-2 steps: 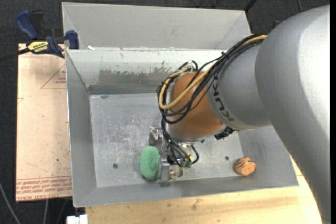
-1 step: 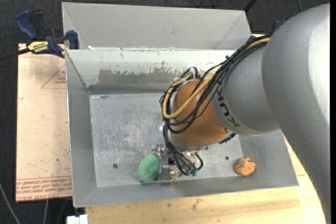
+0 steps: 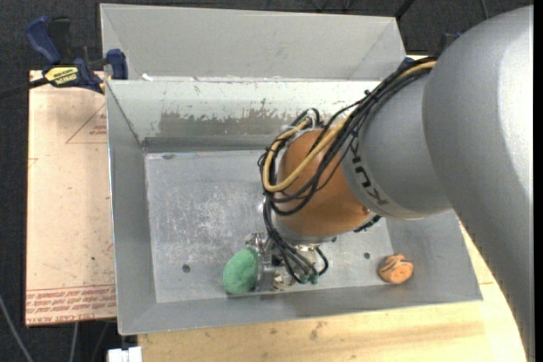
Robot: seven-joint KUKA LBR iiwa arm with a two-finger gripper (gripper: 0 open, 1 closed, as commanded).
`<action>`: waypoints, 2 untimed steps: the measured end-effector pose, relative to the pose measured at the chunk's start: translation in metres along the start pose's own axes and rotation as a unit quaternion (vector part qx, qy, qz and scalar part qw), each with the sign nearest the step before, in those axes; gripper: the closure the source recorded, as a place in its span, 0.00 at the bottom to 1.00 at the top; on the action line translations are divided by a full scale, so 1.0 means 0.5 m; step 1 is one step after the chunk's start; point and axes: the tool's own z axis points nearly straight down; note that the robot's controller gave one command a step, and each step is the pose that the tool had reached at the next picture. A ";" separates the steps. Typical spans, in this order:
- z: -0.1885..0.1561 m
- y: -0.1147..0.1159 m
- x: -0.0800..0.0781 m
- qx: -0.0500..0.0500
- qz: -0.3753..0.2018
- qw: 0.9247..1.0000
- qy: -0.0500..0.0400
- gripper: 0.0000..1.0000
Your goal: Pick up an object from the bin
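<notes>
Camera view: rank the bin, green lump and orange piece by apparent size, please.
1. bin, by far the largest.
2. green lump, at the front wall beside the gripper.
3. orange piece, front right, somewhat smaller than the lump.
Both small things lie on the bin floor, so nearness hardly skews this.

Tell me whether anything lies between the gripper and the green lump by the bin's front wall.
Nothing visible does. The gripper sits close beside the green lump, on its right side. The small orange thing lies apart, further right.
</notes>
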 end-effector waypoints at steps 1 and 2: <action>-0.095 0.034 -0.011 0.001 -0.011 1.000 0.003 1.00; -0.144 0.015 -0.040 -0.001 -0.024 1.000 -0.007 1.00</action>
